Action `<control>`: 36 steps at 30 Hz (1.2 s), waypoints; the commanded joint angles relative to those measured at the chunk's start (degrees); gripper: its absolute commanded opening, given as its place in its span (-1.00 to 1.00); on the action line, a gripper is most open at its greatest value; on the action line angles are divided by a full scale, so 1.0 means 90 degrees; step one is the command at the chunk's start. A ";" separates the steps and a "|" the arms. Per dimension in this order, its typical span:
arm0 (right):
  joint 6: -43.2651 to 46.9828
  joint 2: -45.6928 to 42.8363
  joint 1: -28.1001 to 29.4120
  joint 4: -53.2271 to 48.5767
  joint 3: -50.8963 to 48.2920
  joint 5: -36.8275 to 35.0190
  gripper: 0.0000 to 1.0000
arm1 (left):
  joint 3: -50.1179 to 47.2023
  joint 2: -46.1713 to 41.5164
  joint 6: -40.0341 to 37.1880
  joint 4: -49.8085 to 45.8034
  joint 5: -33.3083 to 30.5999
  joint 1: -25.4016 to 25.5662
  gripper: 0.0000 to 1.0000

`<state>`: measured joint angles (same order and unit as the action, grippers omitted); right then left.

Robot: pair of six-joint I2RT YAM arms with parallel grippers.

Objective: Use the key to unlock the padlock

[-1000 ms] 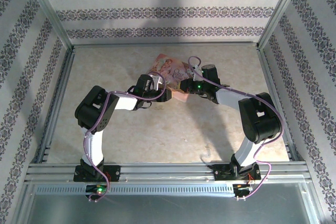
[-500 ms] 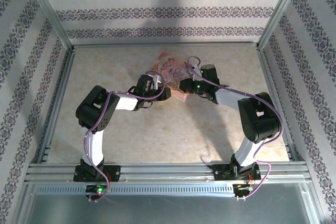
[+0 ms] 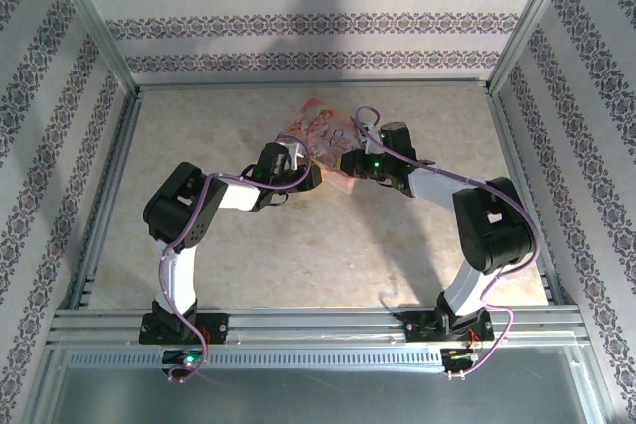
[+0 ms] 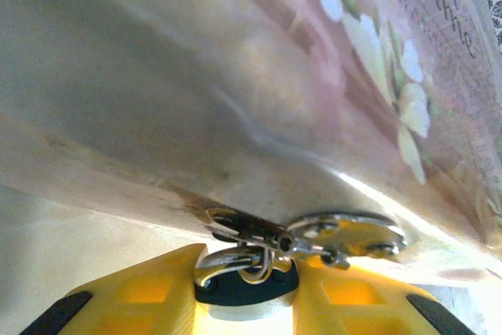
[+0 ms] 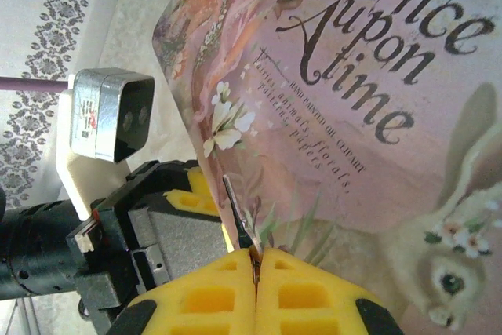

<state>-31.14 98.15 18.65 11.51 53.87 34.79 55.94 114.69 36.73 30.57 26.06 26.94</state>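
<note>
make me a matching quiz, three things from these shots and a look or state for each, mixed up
Things:
1. key
2. padlock
3. pink box

Looks or states:
a. printed "Once upon a time"
b. silvery, between the tips of the left pincer
c. thin and dark, pinched in the shut right pincer

Pairs: 1-c, 2-b, 3-a

The small silvery metal padlock sits between the fingers of the left tool, right against the near side of the pink floral picture box. The box lies on the beige table ahead of both tools. The thin dark-grey metal key juts forward from the pinched right tool, its tip at the box's edge. The left tool sits just to the right tool's left.
</note>
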 commanded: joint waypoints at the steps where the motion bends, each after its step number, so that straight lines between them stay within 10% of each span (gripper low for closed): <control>1: 0.0095 -0.0346 0.0068 -0.0173 0.0031 0.0015 -1.00 | -0.0028 -0.0307 0.0095 0.0585 0.0072 0.0059 -0.40; 16: 0.1320 -0.1781 0.0647 -0.0361 -0.1437 -0.0552 -1.00 | 0.0104 -0.0632 0.0970 0.0283 0.0642 0.0093 -0.41; 36: 0.1783 -0.0955 0.1160 0.0845 -0.1945 -0.1724 -1.00 | 0.0360 -0.0623 0.1679 0.0022 0.0766 0.0171 -0.41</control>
<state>-17.12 88.95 28.40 15.92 36.36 22.00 56.97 112.09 50.09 30.39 31.09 27.09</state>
